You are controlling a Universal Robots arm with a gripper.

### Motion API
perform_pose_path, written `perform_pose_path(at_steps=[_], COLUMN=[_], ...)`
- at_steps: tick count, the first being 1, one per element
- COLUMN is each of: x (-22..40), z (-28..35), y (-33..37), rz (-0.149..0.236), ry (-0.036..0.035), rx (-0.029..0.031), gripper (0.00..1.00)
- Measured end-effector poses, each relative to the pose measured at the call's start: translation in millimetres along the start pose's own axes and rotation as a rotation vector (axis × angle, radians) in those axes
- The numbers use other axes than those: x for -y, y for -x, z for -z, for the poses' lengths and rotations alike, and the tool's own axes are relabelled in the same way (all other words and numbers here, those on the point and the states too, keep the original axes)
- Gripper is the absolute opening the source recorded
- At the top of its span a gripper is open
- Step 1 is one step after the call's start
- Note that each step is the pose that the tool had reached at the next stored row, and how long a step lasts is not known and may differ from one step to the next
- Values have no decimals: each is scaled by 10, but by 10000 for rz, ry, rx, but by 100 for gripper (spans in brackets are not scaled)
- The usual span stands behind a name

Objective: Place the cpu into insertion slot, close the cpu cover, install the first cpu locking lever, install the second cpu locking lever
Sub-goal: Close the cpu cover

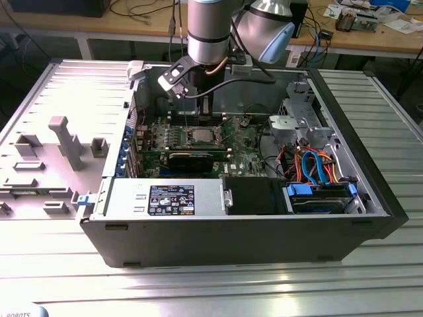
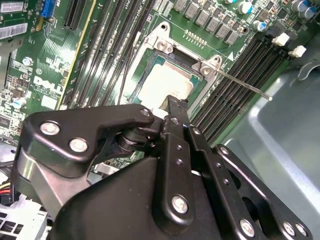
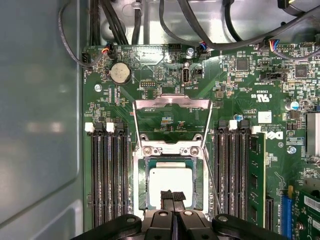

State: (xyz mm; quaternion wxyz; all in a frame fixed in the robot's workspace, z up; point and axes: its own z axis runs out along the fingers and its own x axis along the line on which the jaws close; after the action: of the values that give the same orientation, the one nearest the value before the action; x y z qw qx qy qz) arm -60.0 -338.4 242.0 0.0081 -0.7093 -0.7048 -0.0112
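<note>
Our pincer (image 3: 173, 196) hangs with tips pressed together just over the cpu (image 3: 171, 180), which we see seated in the insertion slot (image 3: 138, 186). At its edge the cpu cover (image 3: 172, 103) stands flipped open; a thin locking lever (image 2: 245, 86) juts free beside the memory slots (image 3: 107, 175).

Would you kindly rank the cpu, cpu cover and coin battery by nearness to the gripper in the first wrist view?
1. cpu, in the insertion slot at the gripper.
2. cpu cover, open beyond the slot.
3. coin battery, past the cover.
</note>
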Motion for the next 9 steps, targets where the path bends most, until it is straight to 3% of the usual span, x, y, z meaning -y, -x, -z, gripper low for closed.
perform_pose_path(at_steps=[4, 9], x=[0, 0], z=[53, 62], y=[-1, -2], rz=[0, 0], ry=[-1, 0], rx=[1, -1], gripper=[11, 11])
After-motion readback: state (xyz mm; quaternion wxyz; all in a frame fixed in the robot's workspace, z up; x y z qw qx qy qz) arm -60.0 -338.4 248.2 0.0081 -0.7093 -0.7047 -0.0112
